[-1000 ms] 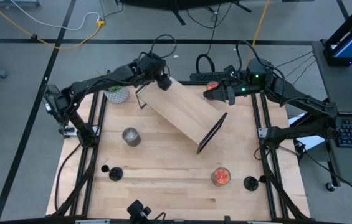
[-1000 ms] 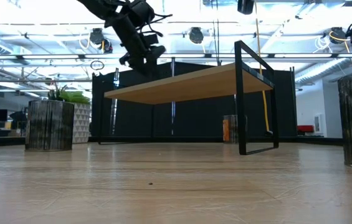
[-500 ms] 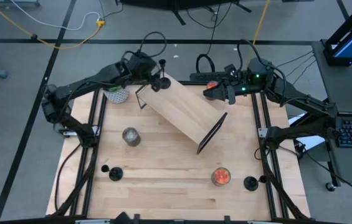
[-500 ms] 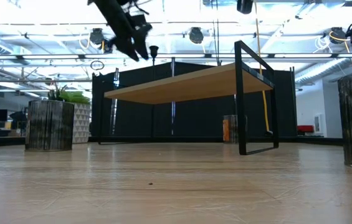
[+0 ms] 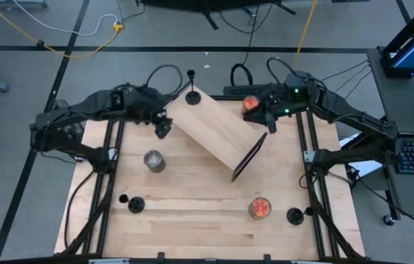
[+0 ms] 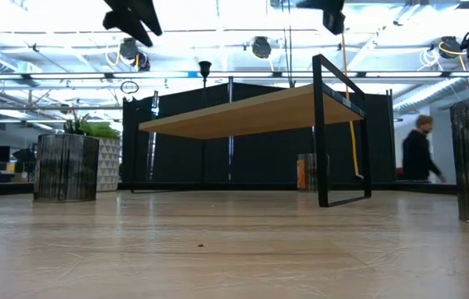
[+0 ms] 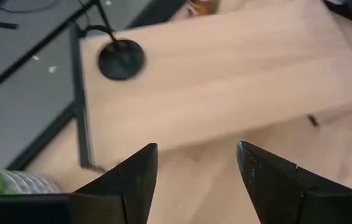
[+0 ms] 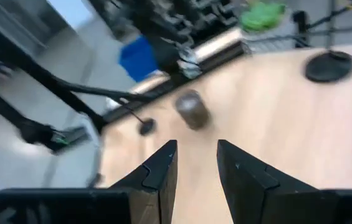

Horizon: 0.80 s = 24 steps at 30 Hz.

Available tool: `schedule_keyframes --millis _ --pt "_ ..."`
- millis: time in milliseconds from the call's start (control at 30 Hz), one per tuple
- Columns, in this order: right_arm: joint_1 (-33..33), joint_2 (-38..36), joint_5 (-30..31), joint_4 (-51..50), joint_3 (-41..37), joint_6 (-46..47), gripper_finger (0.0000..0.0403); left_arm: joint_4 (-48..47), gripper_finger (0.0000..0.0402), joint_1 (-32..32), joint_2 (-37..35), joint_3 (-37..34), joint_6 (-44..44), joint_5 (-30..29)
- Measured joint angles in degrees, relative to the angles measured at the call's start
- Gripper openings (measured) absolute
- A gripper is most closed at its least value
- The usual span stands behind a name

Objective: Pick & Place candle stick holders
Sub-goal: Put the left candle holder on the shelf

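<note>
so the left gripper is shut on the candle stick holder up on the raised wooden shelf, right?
Not shut on it. The left gripper is open and empty, off the raised wooden shelf; the candle stick holder stands alone on its corner. The high view and left wrist view show this.

A small wooden shelf (image 5: 220, 132) with black wire legs stands slantwise on the back half of the worktop (image 5: 192, 220). A grey jar candle (image 5: 154, 160) sits towards the left, and an orange-red glass jar candle (image 5: 259, 208) near the front right. Another orange-red candle (image 5: 250, 104) is at the back right, by the shelf's end. A potted plant (image 6: 95, 158) stands at the back left. A person (image 6: 417, 158) is in the room behind.
</note>
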Motion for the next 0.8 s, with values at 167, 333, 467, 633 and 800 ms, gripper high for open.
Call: schedule_keyframes --millis 167,333,467,633,800 --pt "0.0 -1.1 7.5 -6.1 0.0 -7.3 0.0105 -5.5 0.0216 -5.8 -2.4 0.0 -8.4 -0.1" --pt "0.0 -3.2 12.4 -9.9 0.0 -12.5 0.0105 -11.2 0.0211 -11.7 -3.6 0.0 -18.7 -0.2" --pt "0.0 -5.8 15.6 -11.5 0.0 -13.4 0.0105 -15.4 0.0211 -16.4 -3.9 0.0 -26.3 0.0" --pt "0.1 -11.3 20.0 -8.8 -4.0 -13.2 0.0105 -20.3 0.0211 -21.7 -4.4 0.0 -34.4 0.1" --pt "0.1 -18.7 21.3 -0.8 -13.5 -10.1 0.0105 -23.8 0.0211 -26.2 -5.6 0.0 -42.1 0.1"
